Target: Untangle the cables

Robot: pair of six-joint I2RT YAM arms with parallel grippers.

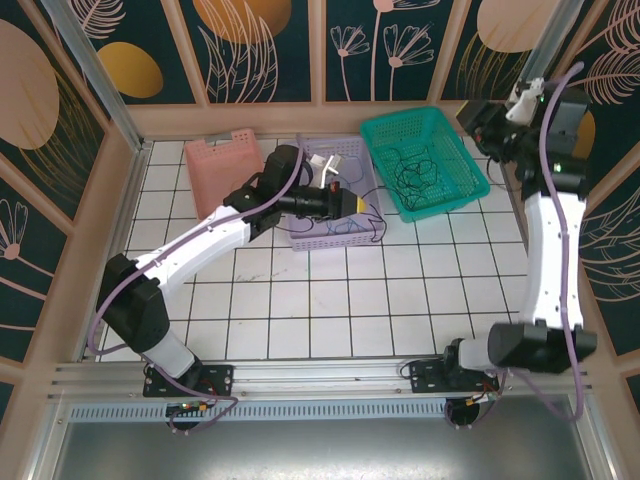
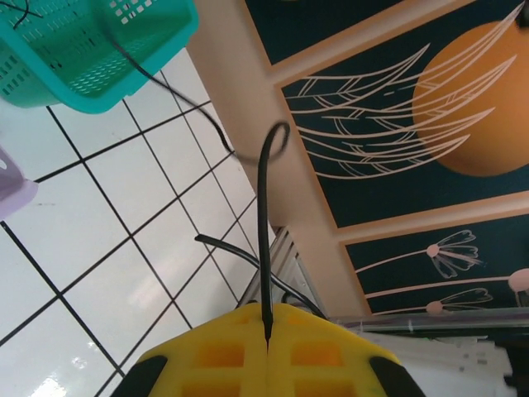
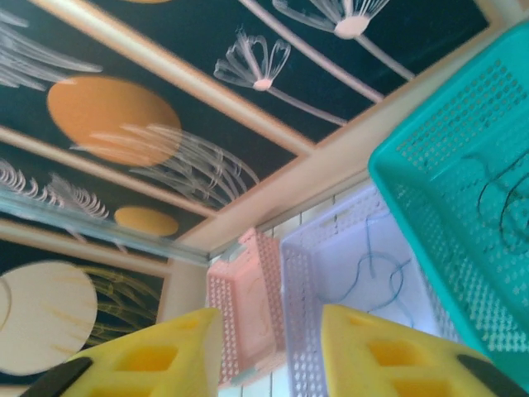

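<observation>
left pincer (image 2: 267, 321) was clamped shut on a black cable (image 2: 263, 190) above the lilac basket (image 1: 325, 240). other cables (image 1: 415, 178) lay in the teal basket (image 1: 478, 182). right pincer (image 3: 269, 351) hung open, raised beside the teal basket.

top external: high, near side, looking down
left wrist: low, facing right
right wrist: facing far-left
shared: teal basket (image 1: 381, 166) (image 2: 83, 76) (image 3: 450, 219)

White tiled table (image 1: 330, 300) — pink basket (image 1: 215, 175), lavender basket (image 1: 335, 236) and teal basket (image 1: 460, 150) sit along its far side.
</observation>
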